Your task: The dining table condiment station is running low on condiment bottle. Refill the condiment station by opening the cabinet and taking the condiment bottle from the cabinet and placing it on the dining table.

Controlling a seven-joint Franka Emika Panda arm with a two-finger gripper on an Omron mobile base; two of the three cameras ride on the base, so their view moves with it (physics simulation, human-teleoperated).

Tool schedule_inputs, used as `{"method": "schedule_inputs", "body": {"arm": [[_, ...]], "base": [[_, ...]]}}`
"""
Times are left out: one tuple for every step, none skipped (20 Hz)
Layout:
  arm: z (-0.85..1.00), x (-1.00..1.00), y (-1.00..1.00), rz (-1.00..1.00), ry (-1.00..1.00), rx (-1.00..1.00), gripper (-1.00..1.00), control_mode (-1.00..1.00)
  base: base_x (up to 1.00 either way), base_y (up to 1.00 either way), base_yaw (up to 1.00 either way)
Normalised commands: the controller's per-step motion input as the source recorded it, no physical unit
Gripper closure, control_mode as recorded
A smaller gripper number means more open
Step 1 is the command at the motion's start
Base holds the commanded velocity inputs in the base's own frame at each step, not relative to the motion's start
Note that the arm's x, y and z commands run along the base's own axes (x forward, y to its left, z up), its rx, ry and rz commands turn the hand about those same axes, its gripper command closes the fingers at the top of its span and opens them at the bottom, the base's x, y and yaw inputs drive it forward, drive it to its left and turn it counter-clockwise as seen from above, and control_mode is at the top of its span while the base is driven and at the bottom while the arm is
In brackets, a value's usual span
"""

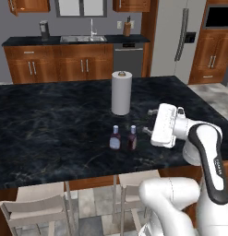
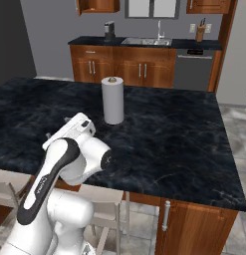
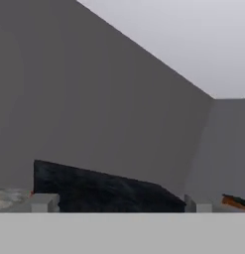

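Observation:
Two small dark condiment bottles with pale caps stand upright side by side on the dining table point(image 1: 51, 120), the left one point(image 1: 115, 137) and the right one point(image 1: 132, 137), near its front edge. My gripper point(image 1: 148, 121) hovers just right of the right bottle and a little above it, pointing left, apart from it. It is open, with nothing between the fingers. In the right base view my gripper point(image 2: 57, 127) and arm cover the bottles. The hand view has my gripper point(image 3: 121, 203) spread wide over the table's dark edge point(image 3: 104, 191). The reddish wall cabinet point(image 1: 30, 5) hangs at the back left.
A tall white paper-towel roll point(image 1: 121, 92) stands on the table behind the bottles. Pale chairs point(image 1: 39, 203) are tucked under the front edge. Across the room are a counter with a sink point(image 1: 83, 39), a dishwasher point(image 1: 128, 59) and a fridge point(image 1: 177, 37).

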Motion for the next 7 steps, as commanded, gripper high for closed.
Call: {"method": "schedule_inputs", "body": {"arm": [[0.86,-0.76,0.10,0.03,-0.18,-0.07,-1.00,-1.00],[0.86,-0.72,0.13,0.03,-0.19,-0.07,-1.00,-1.00],[0.89,-0.69,0.11,0.03,-0.20,-0.06,-1.00,-1.00],[0.94,-0.67,0.09,0.03,-0.21,-0.05,-1.00,-1.00],[0.95,-0.64,0.09,0.03,-0.21,-0.05,-1.00,-1.00],[0.95,-0.59,0.07,0.03,-0.20,-0.04,-1.00,-1.00],[0.97,-0.57,0.06,0.03,-0.20,-0.03,-1.00,-1.00]], "base": [[0.00,0.00,0.00],[0.00,0.00,0.00],[0.00,0.00,0.00],[0.00,0.00,0.00],[0.00,0.00,0.00],[0.00,0.00,0.00],[0.00,0.00,0.00]]}}
